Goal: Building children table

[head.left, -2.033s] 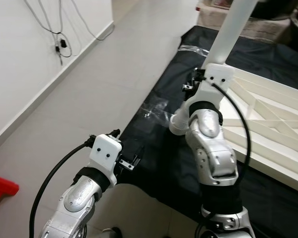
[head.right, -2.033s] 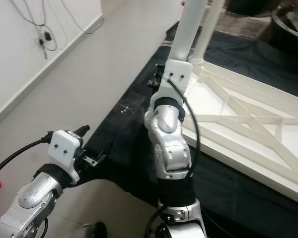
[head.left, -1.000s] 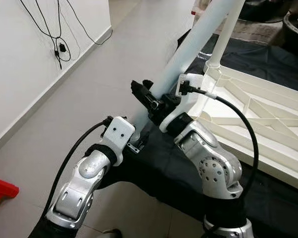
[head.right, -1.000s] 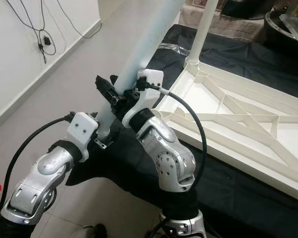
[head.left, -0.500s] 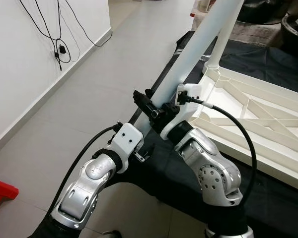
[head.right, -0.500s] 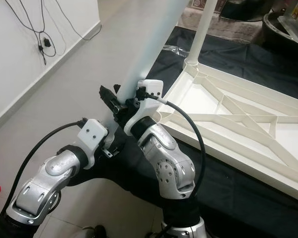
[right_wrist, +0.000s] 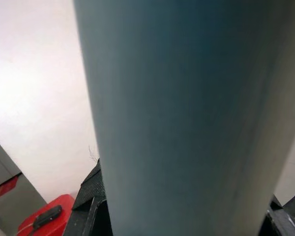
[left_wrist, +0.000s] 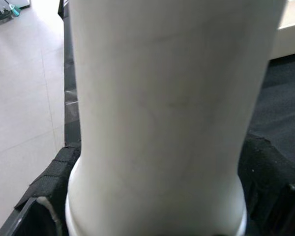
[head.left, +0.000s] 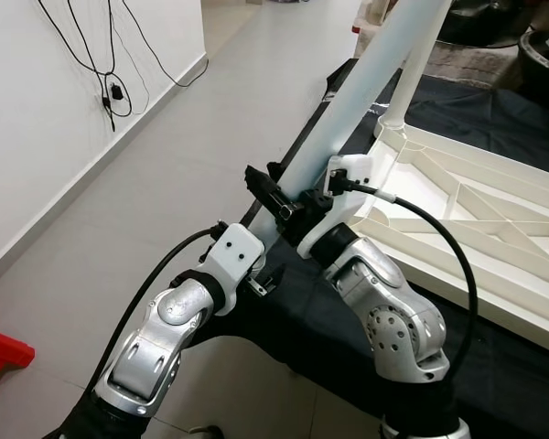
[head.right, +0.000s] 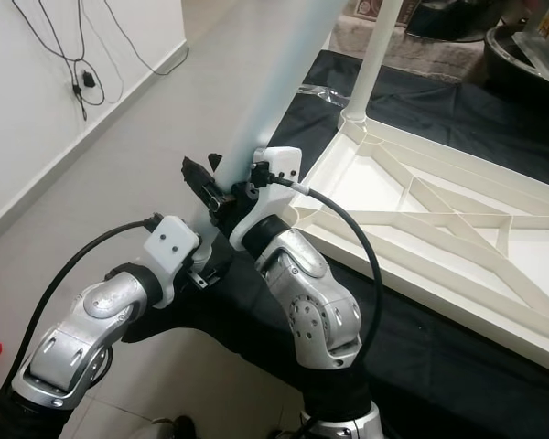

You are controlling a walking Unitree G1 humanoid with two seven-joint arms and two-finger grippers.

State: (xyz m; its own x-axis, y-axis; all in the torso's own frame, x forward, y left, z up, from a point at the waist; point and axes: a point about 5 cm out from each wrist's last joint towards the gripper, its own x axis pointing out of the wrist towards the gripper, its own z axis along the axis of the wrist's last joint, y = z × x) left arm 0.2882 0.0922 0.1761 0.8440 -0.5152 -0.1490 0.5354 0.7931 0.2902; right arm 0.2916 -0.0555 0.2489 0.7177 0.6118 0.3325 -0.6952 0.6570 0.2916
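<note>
A long white table leg (head.left: 366, 82) slants up and away from me, with my right gripper (head.left: 274, 189) shut on it a little above its lower end. My left gripper (head.left: 263, 278) is just below, at the leg's flared base. In the left wrist view the leg (left_wrist: 157, 123) lies between the dark fingers (left_wrist: 39, 214) with no clear gap on either side, so that gripper looks closed on it. The white tabletop (head.left: 494, 265) lies upside down on a black mat (head.left: 293, 320), its ribbed underside showing. A second white leg (head.left: 412, 78) stands upright at its far corner.
Pale tiled floor (head.left: 165, 183) spreads to my left, up to a white wall with hanging black cables (head.left: 110, 82). A red object (head.left: 0, 352) lies on the floor at the near left. Dark containers (head.right: 531, 46) stand beyond the mat at the far right.
Over two seconds my right arm has tipped the leg from near upright to a slant towards me, and my left arm has moved to its base. Little has moved in the last half second.
</note>
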